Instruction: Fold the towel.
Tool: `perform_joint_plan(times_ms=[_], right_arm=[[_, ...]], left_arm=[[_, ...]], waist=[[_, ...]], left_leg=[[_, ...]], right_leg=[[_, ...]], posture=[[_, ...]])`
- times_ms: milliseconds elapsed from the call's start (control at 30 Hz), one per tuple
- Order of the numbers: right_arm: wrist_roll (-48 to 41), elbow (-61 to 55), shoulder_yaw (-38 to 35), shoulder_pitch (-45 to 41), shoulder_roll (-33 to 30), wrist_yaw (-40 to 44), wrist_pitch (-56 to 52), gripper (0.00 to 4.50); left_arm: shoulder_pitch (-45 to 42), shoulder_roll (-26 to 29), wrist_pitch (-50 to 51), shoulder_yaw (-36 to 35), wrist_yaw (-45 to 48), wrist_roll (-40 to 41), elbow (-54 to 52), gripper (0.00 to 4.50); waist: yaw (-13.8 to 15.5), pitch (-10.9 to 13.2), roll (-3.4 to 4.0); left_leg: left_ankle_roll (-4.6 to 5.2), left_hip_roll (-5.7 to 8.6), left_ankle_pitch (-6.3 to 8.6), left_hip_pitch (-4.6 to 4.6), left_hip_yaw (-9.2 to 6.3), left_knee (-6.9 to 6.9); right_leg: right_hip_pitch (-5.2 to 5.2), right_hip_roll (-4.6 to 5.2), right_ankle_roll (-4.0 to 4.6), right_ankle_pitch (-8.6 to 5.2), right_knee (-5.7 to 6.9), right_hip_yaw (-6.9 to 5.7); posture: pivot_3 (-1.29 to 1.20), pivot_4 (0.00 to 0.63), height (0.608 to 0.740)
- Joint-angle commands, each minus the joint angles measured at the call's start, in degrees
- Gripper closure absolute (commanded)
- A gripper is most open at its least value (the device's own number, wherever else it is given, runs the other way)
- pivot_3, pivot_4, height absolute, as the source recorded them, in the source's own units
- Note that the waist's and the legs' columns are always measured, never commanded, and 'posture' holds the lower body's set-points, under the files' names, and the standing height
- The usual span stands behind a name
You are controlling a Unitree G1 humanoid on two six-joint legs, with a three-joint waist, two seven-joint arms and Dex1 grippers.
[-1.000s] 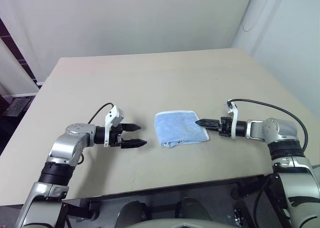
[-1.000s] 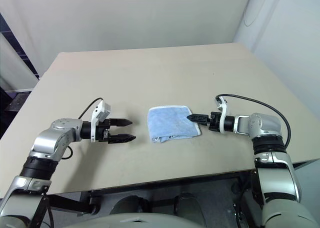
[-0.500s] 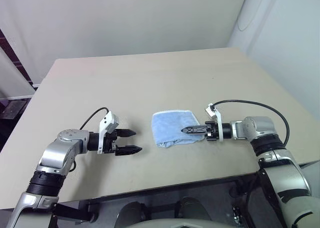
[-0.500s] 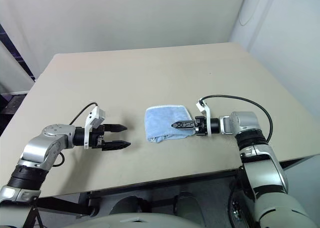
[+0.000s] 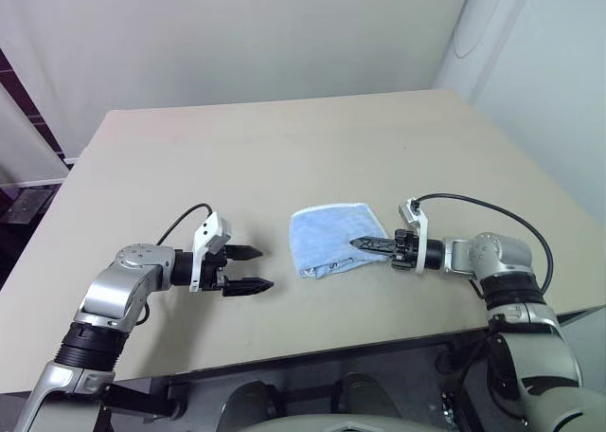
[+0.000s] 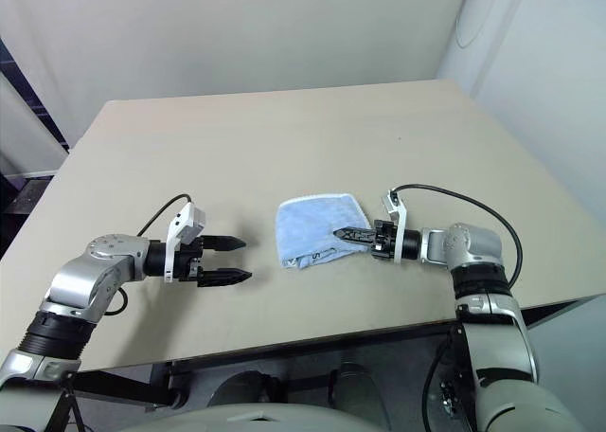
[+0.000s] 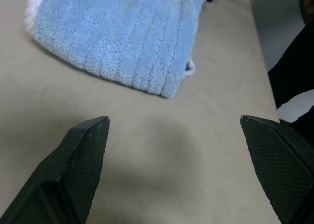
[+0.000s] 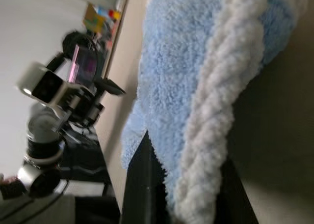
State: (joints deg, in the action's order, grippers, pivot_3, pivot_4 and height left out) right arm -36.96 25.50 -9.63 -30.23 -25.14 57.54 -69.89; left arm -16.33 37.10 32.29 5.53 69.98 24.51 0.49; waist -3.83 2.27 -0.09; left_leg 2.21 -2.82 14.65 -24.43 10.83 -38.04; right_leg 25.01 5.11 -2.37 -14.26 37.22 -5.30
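Gripping is the step in hand, by my reading: the right gripper [image 5: 358, 243] lies low over the near right edge of the small light blue terry cloth towel with white stitched edging [image 5: 331, 240], its black fingers closed to a narrow point on that edge; the right wrist view shows the thick white hem [image 8: 216, 116] bunched against one finger [image 8: 142, 184], so a pinch on the hem looks likely, though how many layers are caught cannot be told. The towel sits near the middle of the front part of the beige bench [image 5: 284, 148], already lying doubled and somewhat rumpled along its near edge, with a small dark printed mark on the lower layer. The left gripper [image 5: 253, 268] hovers just above the bench, near the towel's left side but apart from it, fingers spread wide and holding nothing. To do this step well, I judge the right gripper should confirm a firm hold on the hem before lifting, raise it only enough to clear the pile, and carry it across toward the opposite edge in a level sweep so the corners meet. The left gripper would usefully press the far side down to prevent the whole cloth from sliding. A shallow pinch risks the terry slipping free.
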Motion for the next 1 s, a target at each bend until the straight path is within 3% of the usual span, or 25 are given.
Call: perform_joint_plan(times_ms=[33,300,500,700,933,1000], right_arm=[[-3.0,-10.8,-5.6,2.4,2.3,-7.3,0.2,4.49],[-6.7,-24.8,-23.3,5.4,6.0,-26.6,8.7,4.49],[-8.6,-25.3,-35.7,4.7,13.1,-43.9,22.4,4.49],[-9.5,-17.8,-40.8,3.8,17.6,-53.8,34.6,4.49],[-8.5,-9.1,-38.7,5.5,16.9,-57.2,38.3,4.49],[-8.5,-8.1,-38.2,6.0,16.5,-57.7,38.0,3.86]], left_arm=[[-2.2,-0.4,-0.2,0.2,1.4,1.1,0.5,0.0],[-4.1,-3.8,0.7,2.1,-1.2,0.0,0.8,0.0],[-5.3,-5.1,2.3,1.6,-2.4,1.3,0.5,0.0],[-5.7,-5.9,0.3,0.8,-2.2,1.0,2.9,0.0],[-1.9,-5.9,-3.0,0.0,-3.0,0.5,3.3,0.0],[-0.7,-6.0,-3.9,0.2,-3.3,0.1,3.4,0.0]], waist=[[0.0,0.0,0.02],[0.7,0.1,0.07],[0.7,0.1,0.17],[0.0,0.1,0.24],[-0.3,0.1,0.37],[-0.2,0.1,0.36]], left_leg=[[0.0,0.0,0.0,0.0,0.0,0.02],[0.0,0.02,0.0,-0.02,0.07,0.14],[-0.08,0.0,-0.05,-0.03,0.07,0.23],[-0.07,0.01,-0.06,0.05,0.08,0.21],[-0.05,-0.01,-0.07,0.14,0.07,0.16],[-0.04,-0.02,-0.06,0.32,0.04,0.16]], right_leg=[[0.0,0.0,0.0,0.0,0.0,0.0],[0.0,-0.01,-0.01,0.0,-0.12,0.0],[-0.11,-0.09,-0.01,-0.01,-0.11,0.01],[-0.24,-0.14,-0.03,0.0,-0.1,0.01],[-0.32,-0.19,-0.04,0.0,-0.06,0.05],[-0.5,-0.2,-0.03,-0.02,-0.08,0.04]], posture=[[0.0,0.0,0.74],[0.0,0.0,0.74],[0.0,0.0,0.74],[0.0,0.0,0.74],[0.0,0.0,0.74],[0.0,0.0,0.74]])
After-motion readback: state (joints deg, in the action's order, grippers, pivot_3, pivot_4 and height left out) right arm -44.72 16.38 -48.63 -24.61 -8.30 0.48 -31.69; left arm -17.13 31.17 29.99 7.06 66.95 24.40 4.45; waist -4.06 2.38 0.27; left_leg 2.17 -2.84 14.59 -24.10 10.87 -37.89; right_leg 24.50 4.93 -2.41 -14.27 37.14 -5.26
